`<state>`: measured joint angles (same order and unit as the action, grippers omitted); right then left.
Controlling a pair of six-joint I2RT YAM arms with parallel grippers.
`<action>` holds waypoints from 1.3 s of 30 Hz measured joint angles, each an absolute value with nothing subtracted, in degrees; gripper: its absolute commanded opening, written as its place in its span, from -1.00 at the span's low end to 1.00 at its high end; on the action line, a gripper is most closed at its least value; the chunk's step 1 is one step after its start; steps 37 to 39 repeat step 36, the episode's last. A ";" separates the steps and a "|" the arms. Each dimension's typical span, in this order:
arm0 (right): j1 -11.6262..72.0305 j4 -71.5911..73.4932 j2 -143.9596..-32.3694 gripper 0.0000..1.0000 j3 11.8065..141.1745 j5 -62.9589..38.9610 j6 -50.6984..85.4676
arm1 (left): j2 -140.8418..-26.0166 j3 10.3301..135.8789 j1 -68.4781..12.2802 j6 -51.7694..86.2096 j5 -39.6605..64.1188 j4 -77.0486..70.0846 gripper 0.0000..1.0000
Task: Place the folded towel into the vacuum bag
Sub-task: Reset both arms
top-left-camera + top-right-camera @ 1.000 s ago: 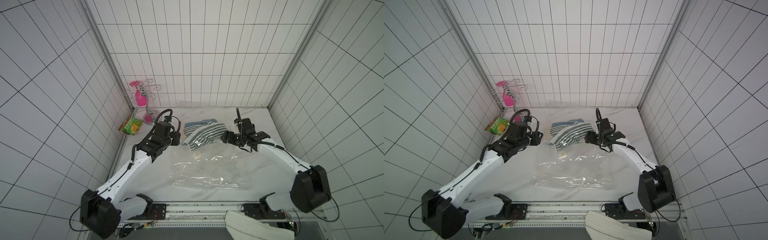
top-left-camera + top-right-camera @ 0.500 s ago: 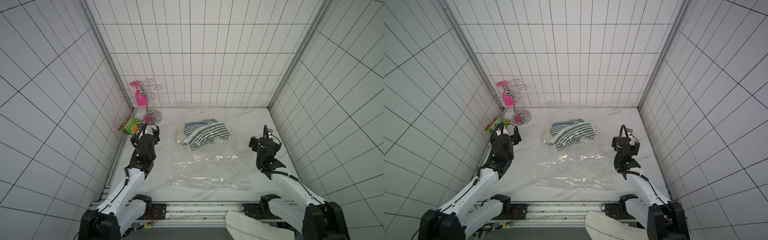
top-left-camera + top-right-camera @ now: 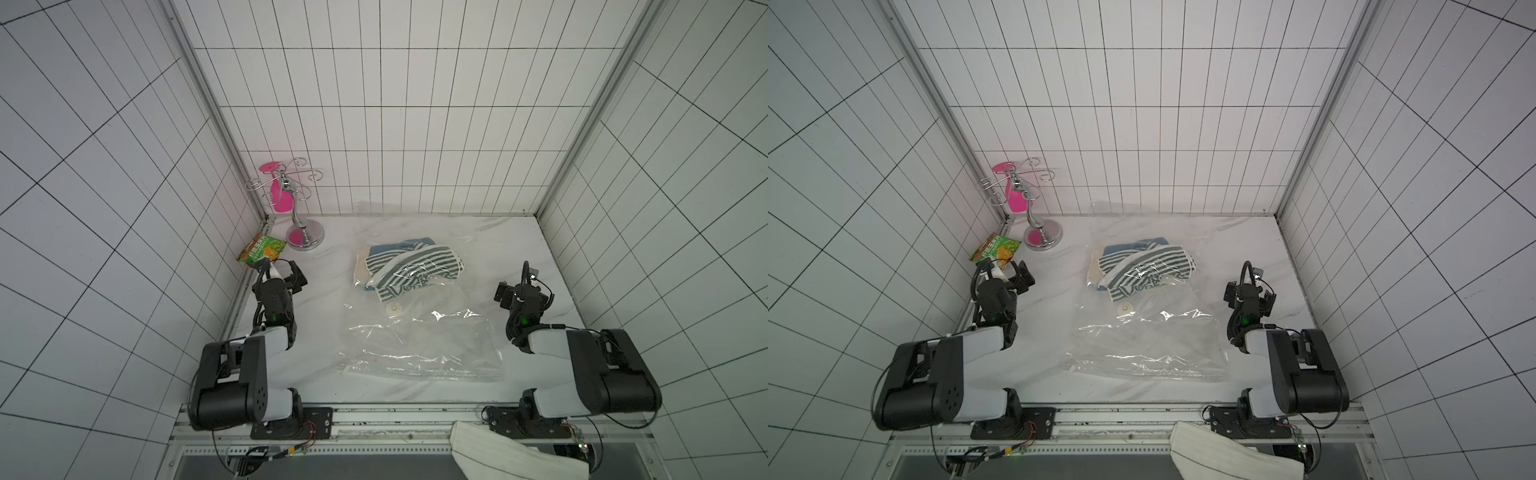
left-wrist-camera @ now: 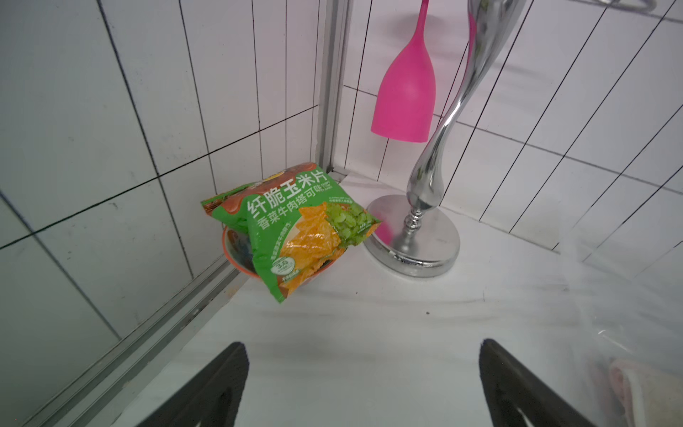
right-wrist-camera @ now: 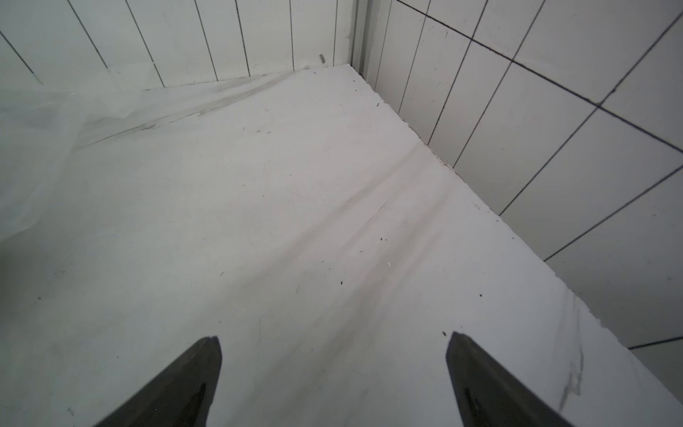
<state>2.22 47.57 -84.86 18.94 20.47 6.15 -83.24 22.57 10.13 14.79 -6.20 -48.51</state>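
"Lying where, the vacuum bag (image 3: pixel 419 345)?"

"Flat on the desk (image 3: pixel 320 324), midway between the two arms, its clear film crinkled and glinting. The round white valve (image 3: pixel 392 308) faces up, just on the near side of the towel."

"And the folded towel (image 3: pixel 413 266)?"

"At the bag's far end, striped dark and pale, with a blue part at the back. Film and glints run across the stripes, so plastic covers at least its near part. Whether all of it sits inside I cannot tell."

"Left jaws?"

"Spread wide and holding nothing. The left arm (image 3: pixel 270 338) is folded close by the left wall, well apart from the bag. Its wrist view shows both black tips over bare desk, pointed toward a green snack packet (image 4: pixel 295 229) that lies on an orange-rimmed bowl (image 4: pixel 238 255) in the corner."

"Anything beside that?"

"A chrome stand (image 4: pixel 425 236) just beside the packet, with a pink glass (image 4: pixel 403 92) hanging upside down from it."

"Right jaws?"

"Equally wide, and empty. The right arm (image 3: pixel 544 340) is folded near the right wall, clear of the bag. Its wrist view shows the two tips above bare desk, with a fold of the bag's film at the edge of the view."
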 measured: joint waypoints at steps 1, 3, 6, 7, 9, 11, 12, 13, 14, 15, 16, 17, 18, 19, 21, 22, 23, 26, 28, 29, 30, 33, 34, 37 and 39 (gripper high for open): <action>2.22 50.35 -86.70 0.97 19.05 19.00 5.54 | -85.03 22.70 10.83 16.21 -3.49 -51.00 0.98; 2.13 49.87 -87.92 0.97 19.29 16.99 5.08 | -85.19 21.69 10.35 17.82 -0.34 -52.56 0.98; 1.02 49.93 -88.31 0.98 19.75 15.88 5.13 | -76.77 21.93 6.50 15.51 -1.34 -42.13 0.96; 0.73 49.41 -88.23 0.97 20.12 15.75 5.17 | -73.67 23.03 4.10 13.93 -3.27 -38.83 0.96; 0.71 49.87 -88.29 0.98 20.51 15.62 5.17 | -72.18 24.86 0.80 11.22 -4.95 -39.05 0.96; 0.71 49.60 -88.27 0.98 20.73 15.40 5.17 | -76.42 25.12 0.34 9.93 -7.38 -44.07 0.96; 0.71 49.52 -88.27 0.97 20.82 15.25 5.17 | -80.09 24.84 0.89 9.63 -7.62 -46.54 0.96; 0.71 49.54 -88.27 0.97 20.86 15.22 5.17 | -83.96 24.53 1.69 9.37 -7.29 -47.20 0.98; 0.71 49.54 -88.27 0.97 20.88 15.14 5.17 | -87.15 24.27 2.20 8.93 -6.92 -47.07 0.98; 0.71 49.52 -88.27 0.98 20.91 15.00 5.19 | -90.00 24.01 2.63 8.49 -6.68 -46.78 0.98; 0.71 49.52 -88.27 0.97 20.93 14.87 5.17 | -91.85 23.70 2.81 8.21 -6.37 -46.57 0.98; 0.71 49.52 -88.27 0.97 20.93 14.83 5.17 | -92.55 23.53 2.79 8.01 -6.24 -46.09 0.97; 0.71 49.52 -88.27 0.97 20.95 14.79 5.17 | -92.64 23.46 2.70 7.90 -6.24 -45.50 0.96; 0.71 49.52 -88.27 0.97 20.95 14.79 5.17 | -92.18 23.49 2.52 7.92 -6.59 -45.32 0.96; 0.71 49.52 -88.27 0.97 20.95 14.70 5.17 | -90.85 23.55 2.31 7.97 -7.40 -45.17 0.96; 0.71 49.52 -88.27 0.97 20.95 14.68 5.17 | -90.28 23.66 2.17 7.90 -7.84 -45.25 0.97; 0.71 49.52 -88.27 0.97 20.95 14.66 5.17 | -90.06 23.81 1.89 7.86 -8.38 -45.41 0.98; 0.71 49.52 -88.27 0.97 20.95 14.63 5.17 | -90.06 24.29 0.51 7.70 -11.27 -45.41 0.98; 0.71 49.52 -88.27 0.97 20.95 14.63 5.17 | -90.06 24.32 -0.27 7.60 -12.27 -45.21 0.98; 0.71 49.52 -88.27 0.97 20.95 14.63 5.17 | -90.06 24.32 -0.47 7.53 -12.58 -45.12 0.98; 0.71 49.52 -88.27 0.98 20.95 14.63 5.17 | -90.06 24.32 -0.49 7.49 -12.86 -45.12 0.97; 0.71 49.52 -88.27 0.97 20.95 14.63 5.17 | -90.06 24.34 -0.67 7.22 -13.89 -45.10 0.97; 0.71 49.52 -88.27 0.97 20.95 14.63 5.17 | -90.06 24.34 -0.67 7.14 -14.09 -45.12 0.97; 0.71 49.52 -88.27 0.98 20.95 14.63 5.17 | -90.06 24.34 -0.71 7.03 -14.39 -45.12 0.97; 0.71 49.52 -88.27 0.98 20.95 14.63 5.17 | -90.06 24.34 -0.71 7.03 -14.39 -45.12 0.97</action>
